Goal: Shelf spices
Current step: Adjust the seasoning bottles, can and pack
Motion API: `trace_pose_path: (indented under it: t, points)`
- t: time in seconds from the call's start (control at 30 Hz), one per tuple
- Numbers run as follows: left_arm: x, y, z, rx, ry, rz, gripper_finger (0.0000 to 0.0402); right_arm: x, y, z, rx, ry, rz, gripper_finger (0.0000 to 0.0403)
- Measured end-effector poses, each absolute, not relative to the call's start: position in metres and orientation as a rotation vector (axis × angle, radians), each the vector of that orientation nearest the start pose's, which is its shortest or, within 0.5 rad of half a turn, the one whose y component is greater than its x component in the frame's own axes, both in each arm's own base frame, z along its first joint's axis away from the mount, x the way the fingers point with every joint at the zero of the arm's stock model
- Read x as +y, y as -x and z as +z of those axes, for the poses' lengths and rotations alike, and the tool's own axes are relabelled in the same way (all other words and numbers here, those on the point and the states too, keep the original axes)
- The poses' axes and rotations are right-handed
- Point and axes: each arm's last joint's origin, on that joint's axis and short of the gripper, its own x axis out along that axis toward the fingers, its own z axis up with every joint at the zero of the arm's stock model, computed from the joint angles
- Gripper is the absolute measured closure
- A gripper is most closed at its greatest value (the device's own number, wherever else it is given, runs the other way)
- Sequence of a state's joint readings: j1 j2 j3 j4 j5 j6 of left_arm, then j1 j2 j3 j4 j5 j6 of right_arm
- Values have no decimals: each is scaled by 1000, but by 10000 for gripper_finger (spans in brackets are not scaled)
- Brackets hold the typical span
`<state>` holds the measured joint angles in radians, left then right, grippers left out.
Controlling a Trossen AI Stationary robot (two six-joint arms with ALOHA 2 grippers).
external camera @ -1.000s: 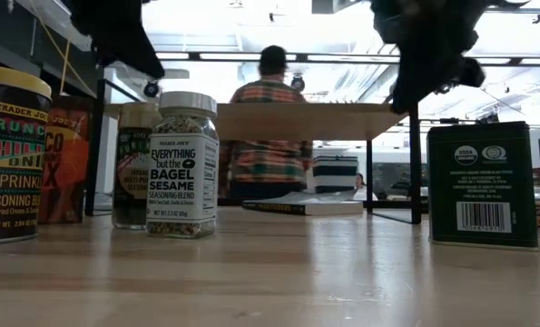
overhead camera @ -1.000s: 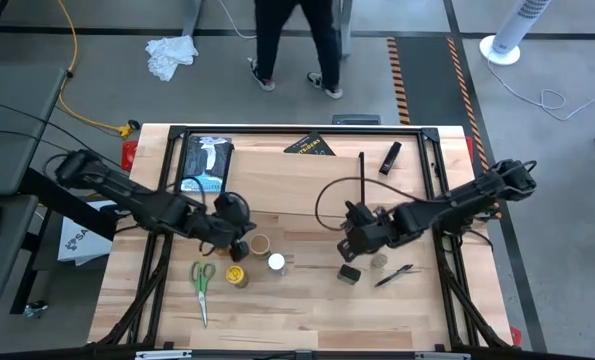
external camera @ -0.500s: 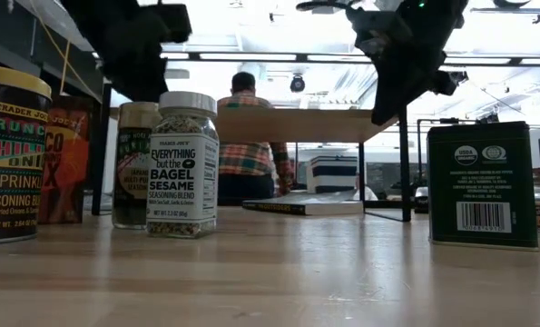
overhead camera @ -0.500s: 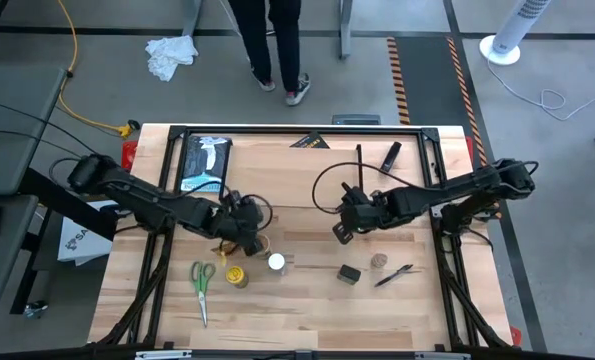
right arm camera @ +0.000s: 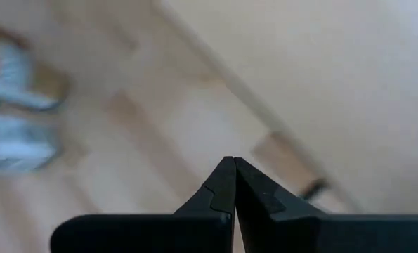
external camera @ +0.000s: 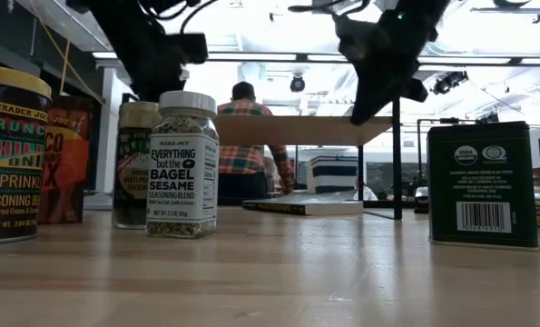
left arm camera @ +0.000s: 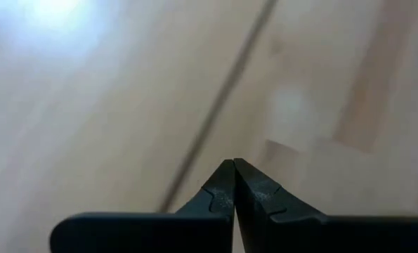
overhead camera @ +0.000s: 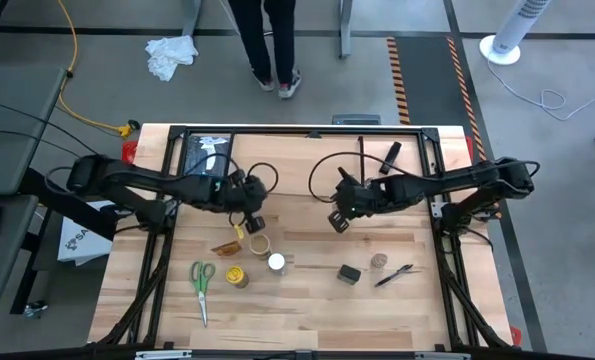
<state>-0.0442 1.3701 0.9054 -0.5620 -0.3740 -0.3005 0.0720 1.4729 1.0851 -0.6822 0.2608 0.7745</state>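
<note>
The spices stood in a loose row on the near half of the table (overhead camera: 307,310), none yet on the shelf (external camera: 297,123) behind them. From above: the packet (overhead camera: 226,246), tan jar (overhead camera: 260,244), yellow-lidded jar (overhead camera: 236,276), white-lidded jar (overhead camera: 276,263), black tin (overhead camera: 349,274) and tiny brown jar (overhead camera: 379,261).

The left gripper (overhead camera: 256,222) hung over the table just behind the tan jar, its fingers (left arm camera: 223,186) pressed together on nothing. The right gripper (overhead camera: 337,222) hovered mid-table, well back from the tin, its fingers (right arm camera: 223,183) likewise together and empty.

The jars looked rigid, light and smooth-walled, likely slippery; a grip across the body below the lid seemed safest. The tin's flat faces offered a sure hold. The packet looked soft and flat, best pinched at an edge.
</note>
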Motion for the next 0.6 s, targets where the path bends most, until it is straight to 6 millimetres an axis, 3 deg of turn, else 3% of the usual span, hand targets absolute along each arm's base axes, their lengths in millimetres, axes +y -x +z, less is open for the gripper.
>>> trace_pose_path:
  t: [0.27, 0.4, 0.6]
  points:
    - [-25, -235, 260, 842, 149, 316, 401, 36, -280, 263, 915, -541, -357, 403]
    - [-44, -201, 283, 791, 198, 269, 401, 54, -269, 277, 877, -564, -282, 403]
    - [-62, -154, 299, 937, 146, 305, 401, 79, -256, 287, 844, -653, -251, 403]
